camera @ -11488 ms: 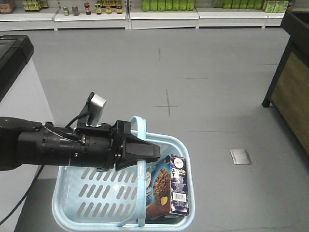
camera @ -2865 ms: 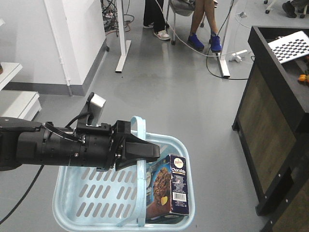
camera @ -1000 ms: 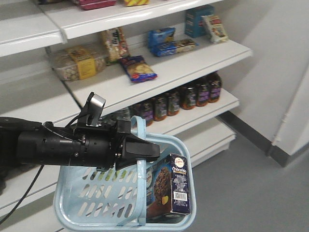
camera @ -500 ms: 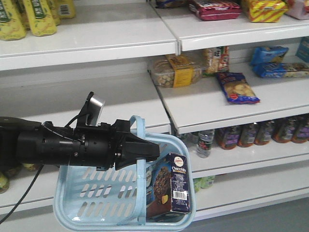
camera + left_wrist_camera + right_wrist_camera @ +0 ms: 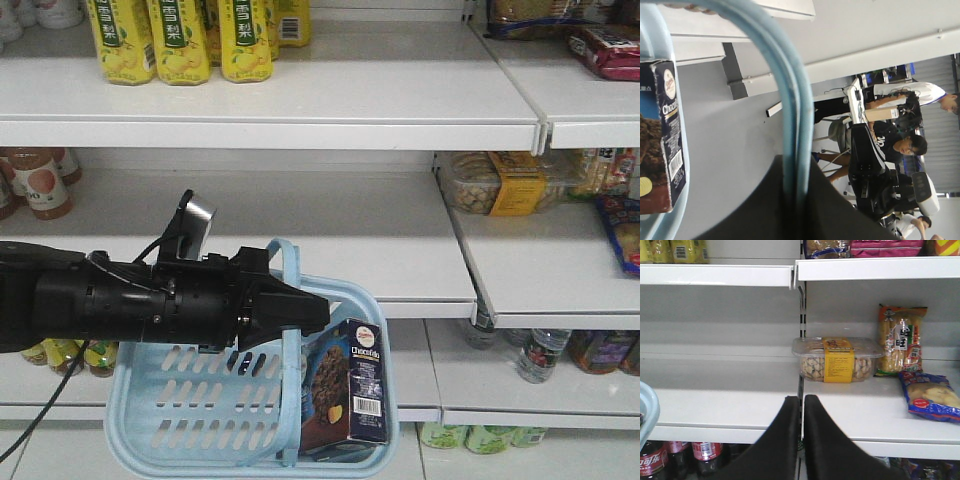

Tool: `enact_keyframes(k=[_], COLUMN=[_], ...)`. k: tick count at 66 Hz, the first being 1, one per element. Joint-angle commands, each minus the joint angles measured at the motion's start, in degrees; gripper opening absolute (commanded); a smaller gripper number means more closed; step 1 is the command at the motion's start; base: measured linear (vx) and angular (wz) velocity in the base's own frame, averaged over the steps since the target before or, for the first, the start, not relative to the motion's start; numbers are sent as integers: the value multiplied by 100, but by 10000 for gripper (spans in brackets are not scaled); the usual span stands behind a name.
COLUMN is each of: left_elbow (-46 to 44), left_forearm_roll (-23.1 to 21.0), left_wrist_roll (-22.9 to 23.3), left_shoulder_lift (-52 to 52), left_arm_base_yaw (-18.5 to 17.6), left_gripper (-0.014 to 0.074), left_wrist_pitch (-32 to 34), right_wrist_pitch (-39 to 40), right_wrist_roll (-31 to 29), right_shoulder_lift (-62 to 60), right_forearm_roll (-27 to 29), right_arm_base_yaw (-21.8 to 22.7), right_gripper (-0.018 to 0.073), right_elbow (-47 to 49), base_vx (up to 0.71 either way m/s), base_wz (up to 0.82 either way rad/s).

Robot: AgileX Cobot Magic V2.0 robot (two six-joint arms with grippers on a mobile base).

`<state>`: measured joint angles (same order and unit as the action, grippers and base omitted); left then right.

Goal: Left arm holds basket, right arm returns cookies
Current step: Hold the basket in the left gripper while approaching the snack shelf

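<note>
Cookies (image 5: 355,385), a dark navy box printed with chocolate biscuits, stand upright at the right end of the light blue basket (image 5: 150,445), close against its right wall, barcode label facing out.

From the left in the front view, the left arm (image 5: 110,300) reaches in level. Its claw (image 5: 318,312) is clamped on the band handle (image 5: 288,262), and the basket hangs from it in front of white shelving. The left wrist view agrees: the handle (image 5: 790,100) runs straight into the black claw (image 5: 796,170), with the box (image 5: 660,145) at the frame's left edge.

Further right, the right claw (image 5: 803,407) shows in its own camera and in the left wrist view. Its fingers are drawn almost together, gripping nothing, and it points at a shelf bearing a clear tub of nuts (image 5: 837,360).

The reach for the box looks not yet begun. To do it well, the right claw should spread wide before descending and come down right of the handle, which crosses just beside the box. It should grip the two narrow sides near the top and lift straight up until the base clears the rim. Meanwhile the left arm should hold the basket level. The bare middle shelf (image 5: 330,240) seems the likeliest landing spot, though the box's proper place cannot be told.
</note>
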<state>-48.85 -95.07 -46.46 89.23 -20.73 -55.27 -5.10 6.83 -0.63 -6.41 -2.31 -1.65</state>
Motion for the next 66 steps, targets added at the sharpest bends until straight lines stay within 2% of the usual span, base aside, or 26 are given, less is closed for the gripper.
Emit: enact_keyframes(k=[1, 66], left_elbow=[-151, -151], left_forearm_roll=[-690, -684], left_wrist_roll=[-29, -29], left_shoulder_lift=[-268, -268], left_arm_base_yaw=[-31, -31], left_gripper=[-3, -3], left_wrist_pitch=[-395, -395], right_wrist_pitch=[409, 409], right_wrist_roll=[-38, -38], right_shoulder_lift=[-73, -73], right_forearm_roll=[-34, -34], right_arm_base_yaw=[37, 37], right_gripper=[-6, -6], right_elbow=[-98, -98], base_vx=[9, 8], base_wz=[25, 1])
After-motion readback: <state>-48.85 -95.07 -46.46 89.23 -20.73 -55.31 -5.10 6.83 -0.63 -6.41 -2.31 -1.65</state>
